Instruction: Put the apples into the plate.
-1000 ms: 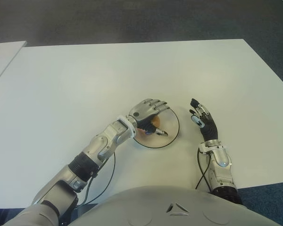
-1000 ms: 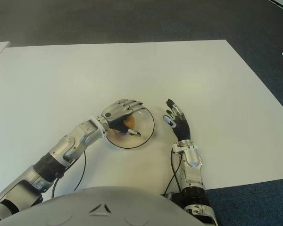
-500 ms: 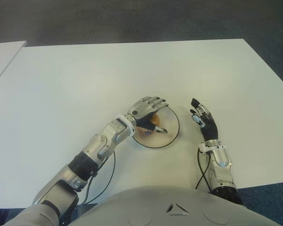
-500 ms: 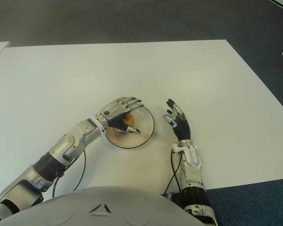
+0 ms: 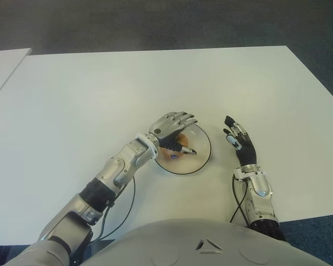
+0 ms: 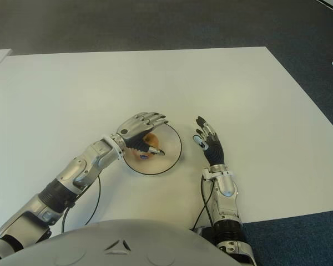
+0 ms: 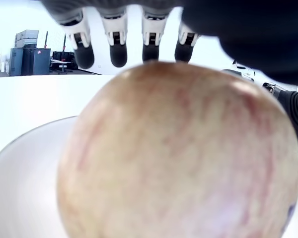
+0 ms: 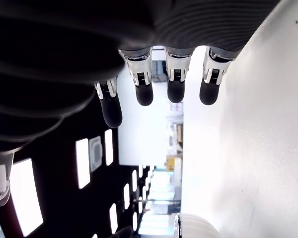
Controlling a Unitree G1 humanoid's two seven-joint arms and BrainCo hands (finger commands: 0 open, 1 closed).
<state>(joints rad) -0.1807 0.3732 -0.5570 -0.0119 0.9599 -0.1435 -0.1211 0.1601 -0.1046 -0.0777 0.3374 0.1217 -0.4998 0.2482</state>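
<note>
White table (image 5: 100, 88) (another at left (image 5: 3, 64)) on dark carpet (image 5: 155, 25).

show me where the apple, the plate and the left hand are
apple (image 6: 148, 139), right eye view, its bare top beside the thumb.
plate (image 6: 173, 148), right eye view, bare inner surface near the right rim.
left hand (image 5: 169, 129), left eye view, back of the hand.

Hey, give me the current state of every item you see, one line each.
Apple: in the plate, under the left hand.
Plate: flat on the table, holding the apple.
Left hand: over the apple, fingers spread, not gripping.
Right hand: idle, right of the plate, fingers extended, empty.
Table: white, bearing the plate.
</note>
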